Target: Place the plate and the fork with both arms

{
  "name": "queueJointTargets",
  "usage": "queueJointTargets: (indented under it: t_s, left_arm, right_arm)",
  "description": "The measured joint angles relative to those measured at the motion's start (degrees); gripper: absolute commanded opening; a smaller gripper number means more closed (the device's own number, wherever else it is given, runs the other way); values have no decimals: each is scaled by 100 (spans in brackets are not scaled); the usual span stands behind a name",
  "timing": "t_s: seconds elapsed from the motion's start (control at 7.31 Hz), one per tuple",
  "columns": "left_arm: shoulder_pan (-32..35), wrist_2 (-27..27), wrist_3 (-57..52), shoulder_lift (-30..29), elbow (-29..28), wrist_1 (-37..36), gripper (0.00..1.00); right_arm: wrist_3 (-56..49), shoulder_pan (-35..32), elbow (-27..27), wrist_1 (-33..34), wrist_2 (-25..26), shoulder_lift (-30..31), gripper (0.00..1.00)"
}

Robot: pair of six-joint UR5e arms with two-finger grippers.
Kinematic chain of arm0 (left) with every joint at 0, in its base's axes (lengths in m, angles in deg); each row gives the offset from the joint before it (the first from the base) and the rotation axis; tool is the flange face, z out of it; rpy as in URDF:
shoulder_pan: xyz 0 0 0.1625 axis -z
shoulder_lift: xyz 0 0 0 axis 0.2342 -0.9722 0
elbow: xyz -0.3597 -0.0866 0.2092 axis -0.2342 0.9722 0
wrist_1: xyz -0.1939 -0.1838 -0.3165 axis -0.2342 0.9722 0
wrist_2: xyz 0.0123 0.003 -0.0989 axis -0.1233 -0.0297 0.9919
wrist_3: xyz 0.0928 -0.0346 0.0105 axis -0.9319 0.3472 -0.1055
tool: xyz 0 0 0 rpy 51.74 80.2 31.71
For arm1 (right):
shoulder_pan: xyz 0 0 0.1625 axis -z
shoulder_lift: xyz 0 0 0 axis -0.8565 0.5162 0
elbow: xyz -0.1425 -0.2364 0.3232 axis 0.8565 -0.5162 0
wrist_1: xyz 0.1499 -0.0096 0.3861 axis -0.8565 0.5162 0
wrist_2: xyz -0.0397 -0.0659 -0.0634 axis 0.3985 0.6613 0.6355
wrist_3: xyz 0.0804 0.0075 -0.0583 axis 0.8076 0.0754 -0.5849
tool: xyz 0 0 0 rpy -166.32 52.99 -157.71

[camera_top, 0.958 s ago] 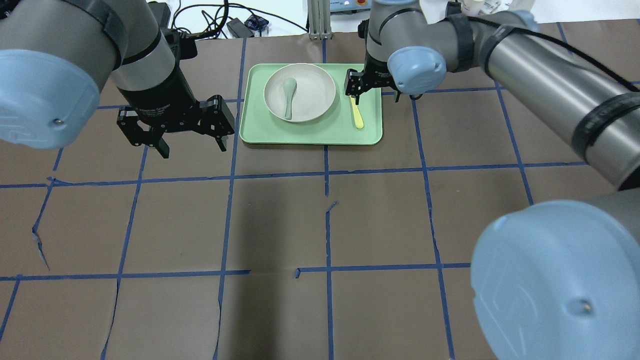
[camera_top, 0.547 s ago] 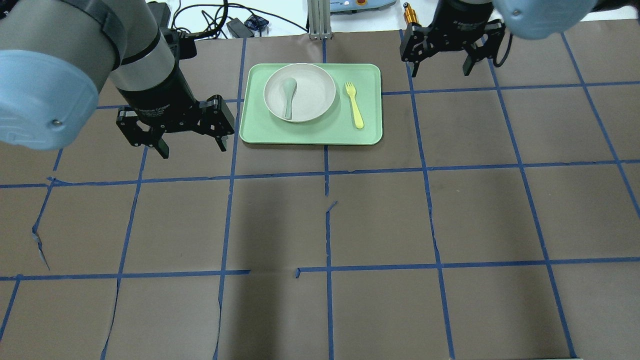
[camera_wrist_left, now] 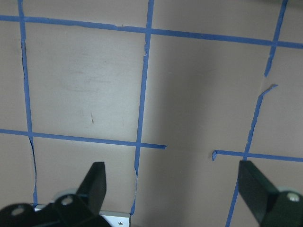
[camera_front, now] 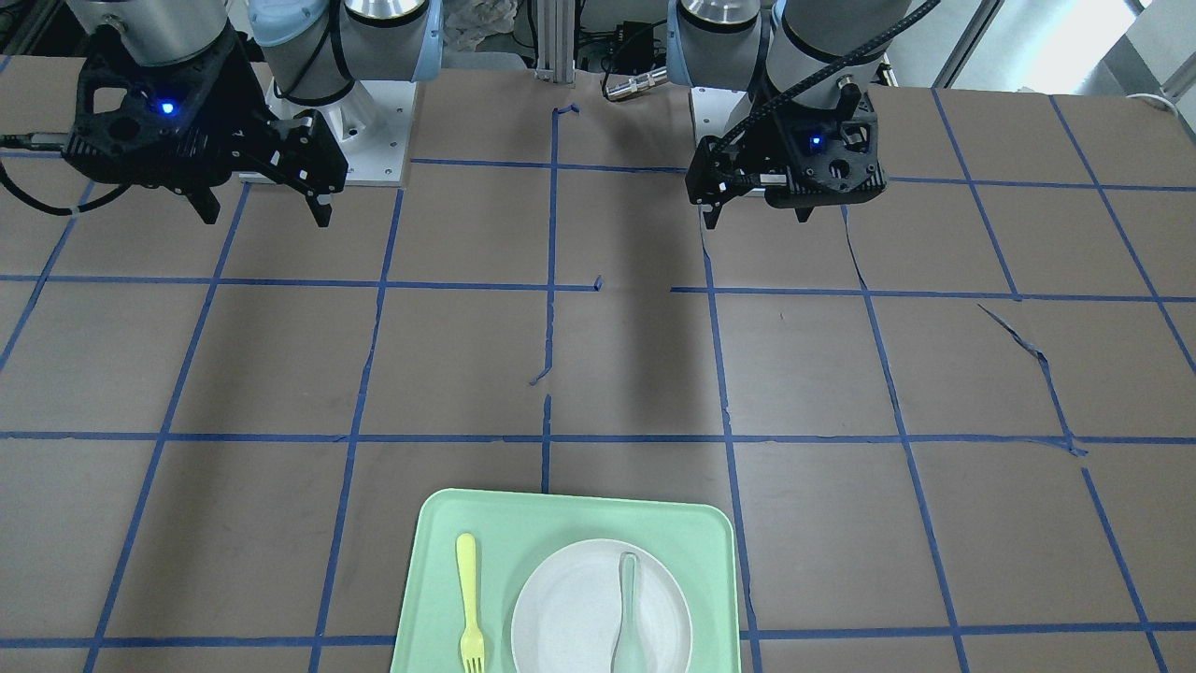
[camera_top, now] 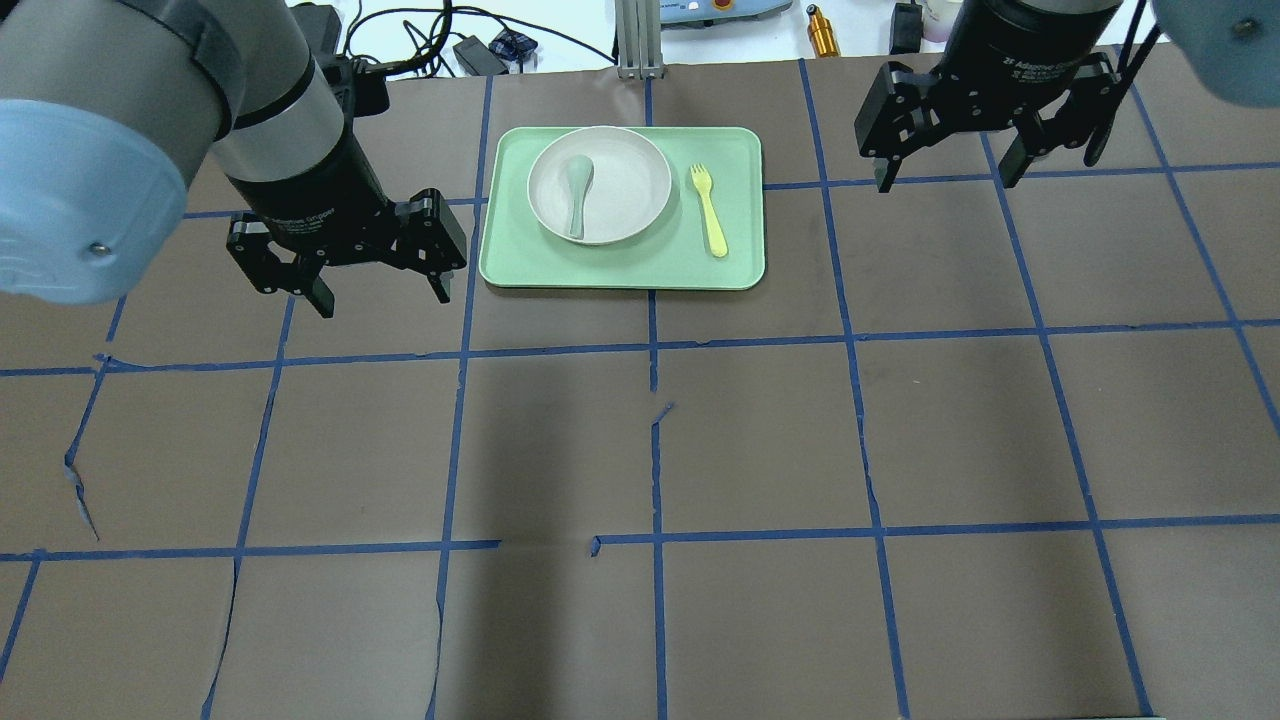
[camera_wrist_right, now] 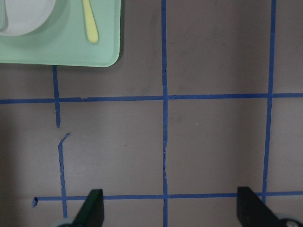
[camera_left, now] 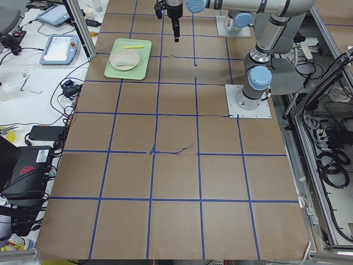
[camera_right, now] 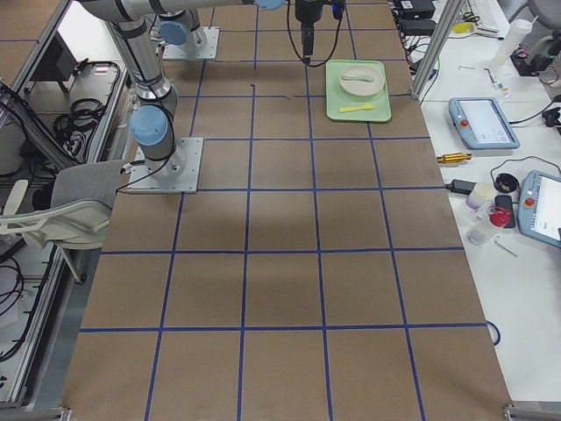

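The off-white plate (camera_top: 632,190) lies on the light-green tray (camera_top: 620,275) at the table's far middle, with a pale grey-green spoon (camera_top: 577,195) in it. The yellow fork (camera_top: 709,210) lies flat on the tray, right of the plate. My left gripper (camera_top: 383,298) is open and empty, above the table left of the tray. My right gripper (camera_top: 946,182) is open and empty, right of the tray. The right wrist view shows the fork's handle (camera_wrist_right: 90,23) and the tray's corner (camera_wrist_right: 71,52). The front view shows the plate (camera_front: 570,608), fork (camera_front: 470,608) and both grippers (camera_front: 755,220) (camera_front: 264,217).
Brown paper with a blue tape grid covers the table (camera_top: 650,450). Cables and a power brick (camera_top: 478,52) lie beyond the far edge, with a metal post (camera_top: 636,40). Tablets and small items lie on the side bench (camera_right: 478,123).
My right gripper was above the fork's tines on the tray; it has drawn away to the right and stands open. The fork, plate and left arm have barely moved.
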Motion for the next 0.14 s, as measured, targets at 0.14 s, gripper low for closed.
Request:
queueJointTargets:
  t_s: [0.14]
  left_arm:
    - [0, 0, -17, 23, -4, -1, 100]
  right_arm:
    - [3, -10, 100, 4, -1, 65, 100]
